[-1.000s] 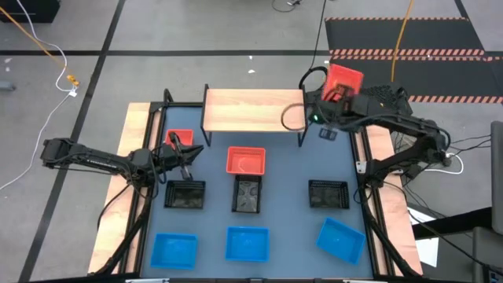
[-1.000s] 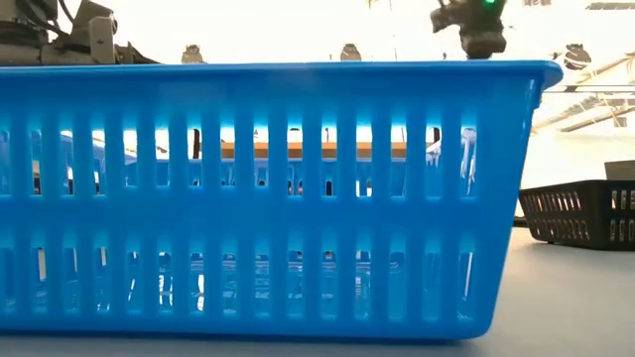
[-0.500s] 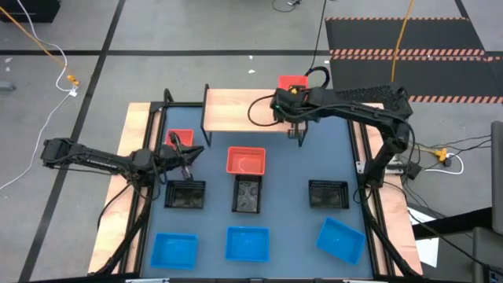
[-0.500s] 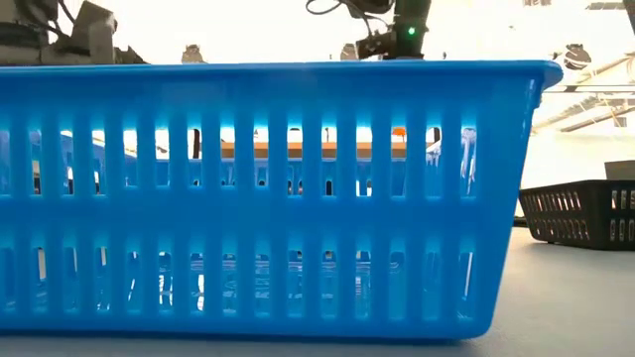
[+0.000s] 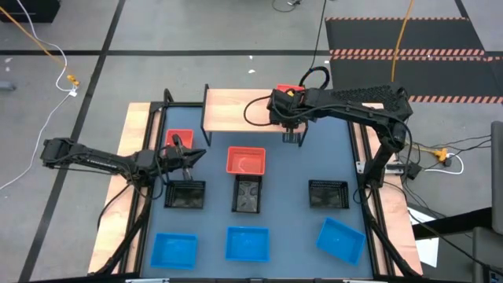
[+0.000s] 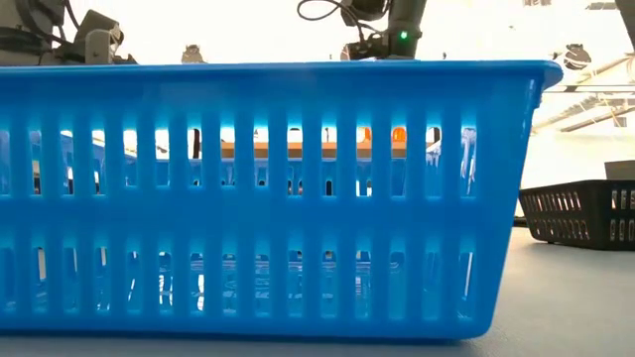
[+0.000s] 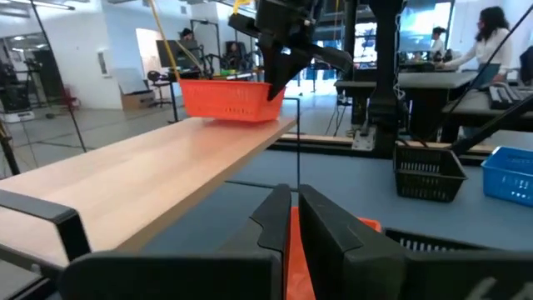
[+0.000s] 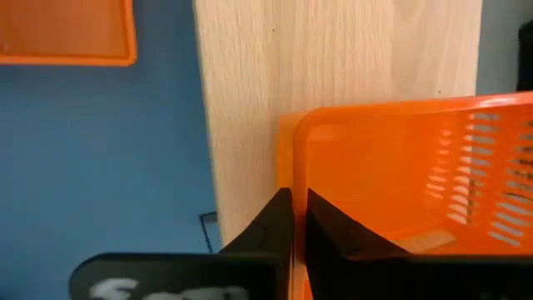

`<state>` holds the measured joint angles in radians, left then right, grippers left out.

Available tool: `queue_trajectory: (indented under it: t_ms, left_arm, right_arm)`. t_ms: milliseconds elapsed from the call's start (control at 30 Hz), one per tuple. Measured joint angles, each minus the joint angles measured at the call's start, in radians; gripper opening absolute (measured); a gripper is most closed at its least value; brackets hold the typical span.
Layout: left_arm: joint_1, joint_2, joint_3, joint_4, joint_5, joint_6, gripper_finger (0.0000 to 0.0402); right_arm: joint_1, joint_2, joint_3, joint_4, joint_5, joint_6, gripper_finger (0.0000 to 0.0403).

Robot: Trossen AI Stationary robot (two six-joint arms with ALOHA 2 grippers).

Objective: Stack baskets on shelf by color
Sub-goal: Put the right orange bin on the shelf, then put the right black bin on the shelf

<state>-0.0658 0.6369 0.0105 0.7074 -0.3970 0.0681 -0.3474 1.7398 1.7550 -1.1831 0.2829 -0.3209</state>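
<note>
Right end effector (image 5: 284,107): grips red basket (image 7: 231,98) | shelf (image 5: 244,109) | person (image 7: 493,37) behind

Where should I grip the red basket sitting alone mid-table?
Take the red basket by one thin upright wall at the rim, coming straight down. It sits upright and open-topped; the black basket crowds its near side, so a side or far wall looks clearer.

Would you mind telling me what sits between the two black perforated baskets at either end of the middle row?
A third black perforated plastic basket sits between the left black basket and the right black basket, on bare tabletop, as the high view shows.
</note>
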Motion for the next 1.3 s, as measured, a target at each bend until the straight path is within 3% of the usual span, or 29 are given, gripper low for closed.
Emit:
queue_trajectory:
  t_ms: [467,800,933,1300]
  left_arm:
    - [0.000,0.000,0.000,0.001,-0.019,0.002,0.0031]
    - [-0.001,0.000,0.000,-0.014,-0.022,-0.028,0.0031]
    - [-0.002,0.000,0.000,-0.080,-0.021,-0.072,0.0031]
    - [-0.005,0.000,0.000,-0.005,0.007,-0.142,0.0031]
  right_arm:
    - [0.004,-0.036,0.000,0.079,-0.002,0.016,0.0123]
    - [0.019,-0.191,0.000,0.047,-0.029,0.030,0.0136]
    - [0.079,-0.279,-0.041,-0.018,-0.106,0.141,0.0136]
    - [0.469,-0.408,-0.466,0.153,-0.107,0.719,0.0136]
